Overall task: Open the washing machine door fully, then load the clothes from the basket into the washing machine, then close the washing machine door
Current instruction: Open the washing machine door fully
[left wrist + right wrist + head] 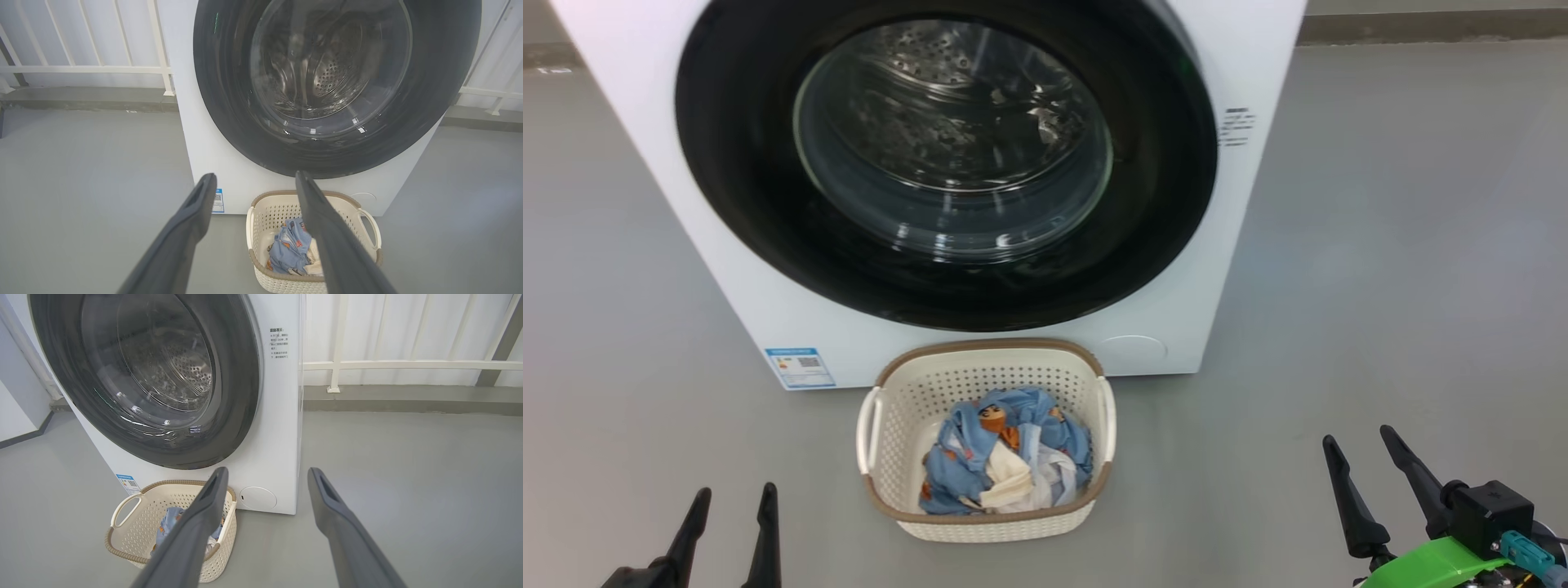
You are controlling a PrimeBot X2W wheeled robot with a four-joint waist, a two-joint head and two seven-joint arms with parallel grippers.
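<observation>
The white washing machine [654, 163] stands ahead with its round black-rimmed door [735, 196] closed against the front; the steel drum shows through the glass. On the floor right before it sits the cream basket [907, 384], holding light blue, white and cream clothes [1005, 457]. My left gripper [734, 492] is open at the lower left, left of the basket and well short of it. Open too is my right gripper [1360, 441], at the lower right, away from the basket. Both wrist views show the door [229, 134] [241, 416], the basket [265, 212] [143, 514] and open fingers holding nothing.
Grey floor [1380, 286] spreads to both sides of the machine. A blue label sticker [800, 367] is at the washer's lower left front. White railings [81, 69] [408, 365] and a low kerb run behind the machine.
</observation>
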